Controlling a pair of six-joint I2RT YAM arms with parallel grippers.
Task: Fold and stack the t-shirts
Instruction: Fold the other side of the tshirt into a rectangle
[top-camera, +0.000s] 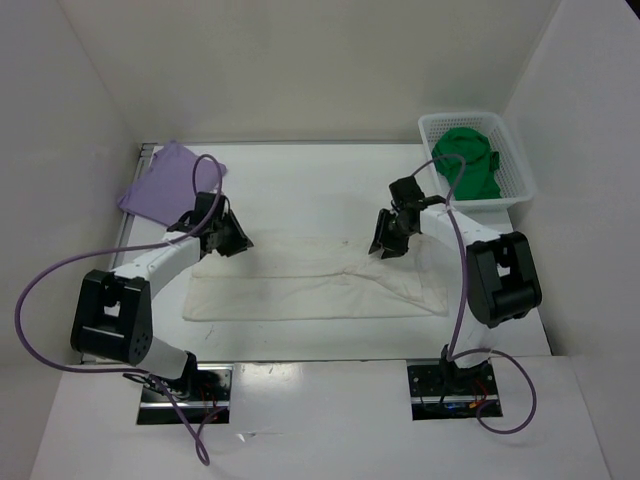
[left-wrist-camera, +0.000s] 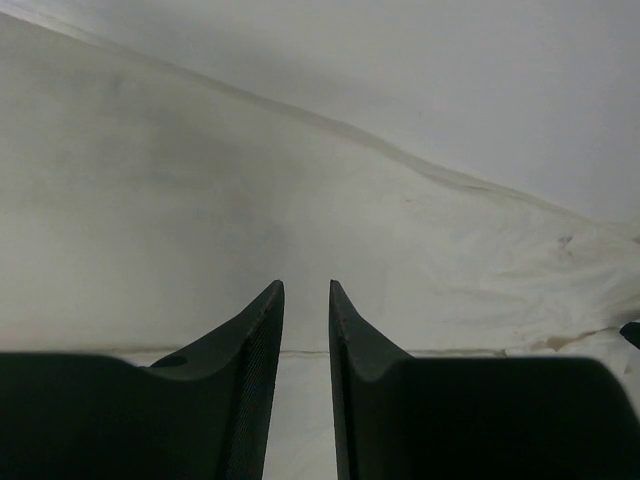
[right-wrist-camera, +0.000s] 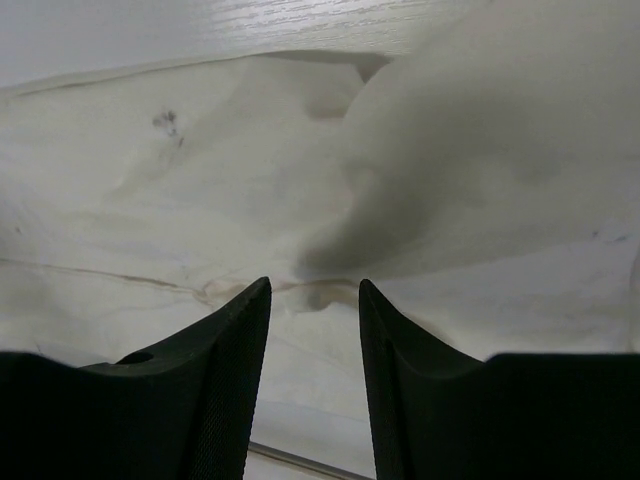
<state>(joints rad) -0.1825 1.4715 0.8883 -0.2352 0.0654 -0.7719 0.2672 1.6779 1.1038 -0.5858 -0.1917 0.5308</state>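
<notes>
Nearest, on the near half of the tabletop (top-camera: 300, 190), the cream white t-shirt (top-camera: 300, 285) lies partly folded in a long narrow strip, its long side parallel to the near edge. The cloth is wrinkled; the right wrist view shows a faint brownish crease line and 1 small dark speck.

Left claw (top-camera: 228, 238): over the far left part of this shirt. Its 2 fingers are parted by a narrow gap, with nothing between them and cream cloth visible below. Contact with the cloth: cannot tell.

Right claw (top-camera: 386, 240): over the far right part of the same shirt. Its fingers stand wider apart than the left pair and grip nothing. A raised fold of cloth sits just beyond the tips.

Far left corner: lavender t-shirt (top-camera: 160, 185), flat, partly overhanging the tabletop's left edge.

Far right corner: white mesh basket (top-camera: 520, 170) with the green t-shirt (top-camera: 468, 165) bunched inside it.
</notes>
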